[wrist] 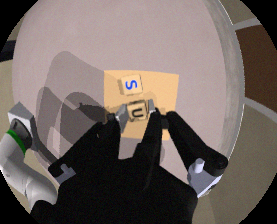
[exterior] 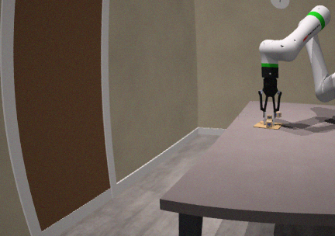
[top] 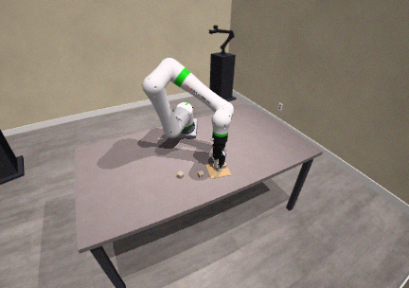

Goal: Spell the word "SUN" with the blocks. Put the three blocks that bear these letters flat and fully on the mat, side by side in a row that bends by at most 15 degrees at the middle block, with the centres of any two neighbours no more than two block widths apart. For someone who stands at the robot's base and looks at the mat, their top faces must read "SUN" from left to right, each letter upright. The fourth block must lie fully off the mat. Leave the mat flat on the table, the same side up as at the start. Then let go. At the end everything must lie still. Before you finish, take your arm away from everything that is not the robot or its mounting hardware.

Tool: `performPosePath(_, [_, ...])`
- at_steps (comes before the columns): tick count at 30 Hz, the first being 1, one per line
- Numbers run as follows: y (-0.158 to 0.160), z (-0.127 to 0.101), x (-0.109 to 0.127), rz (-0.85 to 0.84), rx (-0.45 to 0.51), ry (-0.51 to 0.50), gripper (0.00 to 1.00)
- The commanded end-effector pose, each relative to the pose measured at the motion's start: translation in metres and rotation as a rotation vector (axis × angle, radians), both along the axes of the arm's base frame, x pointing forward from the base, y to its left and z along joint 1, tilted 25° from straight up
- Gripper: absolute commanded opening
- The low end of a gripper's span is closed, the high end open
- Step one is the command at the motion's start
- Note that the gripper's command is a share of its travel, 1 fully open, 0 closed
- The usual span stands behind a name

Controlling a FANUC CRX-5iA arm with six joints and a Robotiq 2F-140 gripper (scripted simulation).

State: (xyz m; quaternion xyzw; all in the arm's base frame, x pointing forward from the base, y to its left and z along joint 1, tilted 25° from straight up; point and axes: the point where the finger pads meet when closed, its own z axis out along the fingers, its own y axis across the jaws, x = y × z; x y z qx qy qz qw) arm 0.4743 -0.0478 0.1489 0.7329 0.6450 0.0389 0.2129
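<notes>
A tan mat (top: pixel 219 173) lies on the table near its front edge. In the wrist view the mat (wrist: pixel 143 104) carries two blocks one above the other in the picture. One is the S block (wrist: pixel 130 84). The other is the U block (wrist: pixel 139 110), resting flat on the mat. My gripper (wrist: pixel 138 108) stands straight down over the U block, with its fingers slightly apart on either side of it. It also shows in the top and exterior views (top: pixel 219 163) (exterior: pixel 270 116). Two more blocks (top: pixel 180 174) (top: pixel 201 173) lie on the table left of the mat; their letters are too small to read.
The robot base (top: pixel 185 125) stands at the back of the table, behind the mat. The table's front edge runs close to the mat. A black pedestal with a small arm (top: pixel 222 68) stands on the floor behind the table.
</notes>
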Motion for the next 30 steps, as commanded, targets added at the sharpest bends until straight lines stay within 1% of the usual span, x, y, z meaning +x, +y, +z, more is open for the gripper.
performPosePath(1, [0.0, 0.0, 0.0, 0.0, 0.0, 0.0, 0.28])
performPosePath(7, [0.0, 0.001, 0.0, 0.0, 0.0, 0.0, 0.28])
performPosePath(11, [0.002, 0.007, -0.002, 0.0, 0.0, 0.0, 0.28])
performPosePath(15, [0.006, 0.021, -0.008, 0.0, 0.0, 0.0, 0.28])
performPosePath(19, [0.012, 0.041, -0.015, 0.0, 0.0, 0.0, 0.28])
performPosePath(21, [0.012, 0.041, -0.015, 0.0, 0.0, 0.0, 0.28])
performPosePath(26, [0.019, 0.064, -0.023, 0.0, 0.0, 0.0, 0.28])
performPosePath(30, [0.022, 0.077, -0.028, 0.0, 0.0, 0.0, 0.28])
